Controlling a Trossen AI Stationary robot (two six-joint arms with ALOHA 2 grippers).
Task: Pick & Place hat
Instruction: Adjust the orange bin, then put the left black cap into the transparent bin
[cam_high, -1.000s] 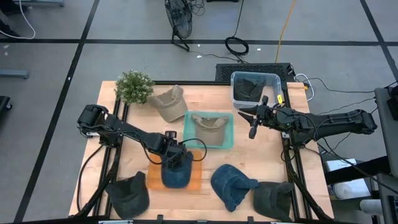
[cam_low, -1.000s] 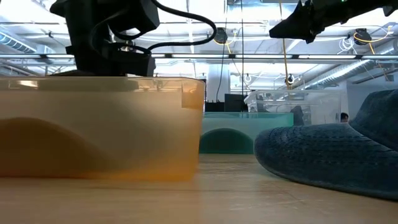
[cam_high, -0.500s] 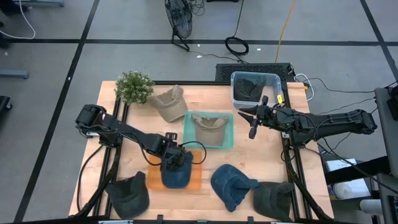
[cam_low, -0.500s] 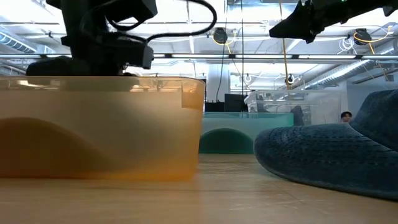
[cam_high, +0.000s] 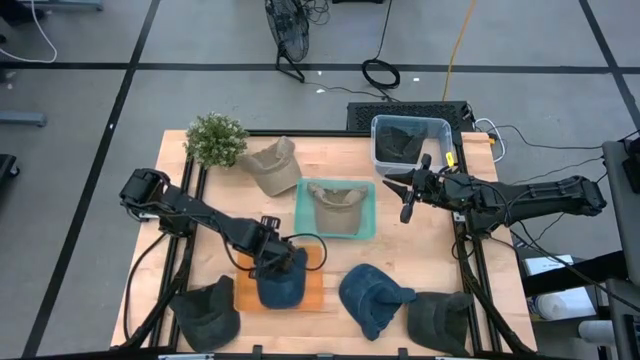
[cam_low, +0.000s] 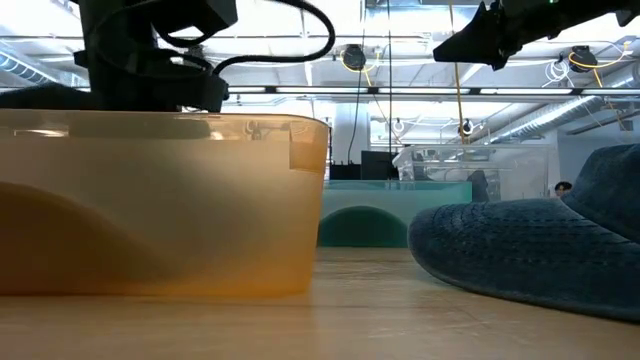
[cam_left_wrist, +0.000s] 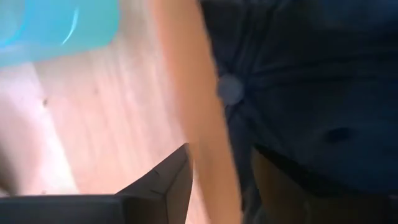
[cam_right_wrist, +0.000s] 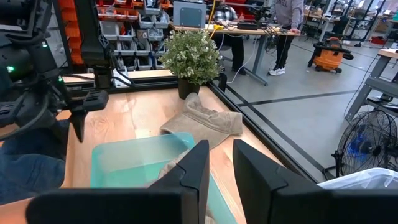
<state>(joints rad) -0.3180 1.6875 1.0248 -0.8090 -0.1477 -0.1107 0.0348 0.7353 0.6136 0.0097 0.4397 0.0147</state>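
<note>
Over on the left of the bench (cam_high: 215, 200), a dark cap (cam_high: 208, 312) sat at the near corner and a little potted plant (cam_high: 215, 138) stood at the far corner, with a tan cap (cam_high: 272, 165) lying beside it. Next along was the orange bin (cam_high: 316, 281), and the blue hat (cam_high: 283, 283) was sitting in it. Left gripper (cam_high: 270, 258) was right at the bin's far wall, over the hat's edge; from the wrist cam one of its fingers (cam_left_wrist: 171, 180) was outside the wall and the other was lost in the dark cloth, so they looked spread, not pinching anything I could make out. My guess: the hat was already dropped off and the arm just hadn't cleared out.

Middle of the bench had a teal bin (cam_high: 365, 228) with another tan cap in it, and a second blue hat (cam_high: 370, 297) lay loose nearer the front. Further right, a clear bin (cam_high: 412, 125) held something dark. Right gripper (cam_high: 407, 203) hung in the air beside the teal bin, fingers (cam_right_wrist: 193, 169) only slightly apart and empty, probably parked out of the way.
</note>
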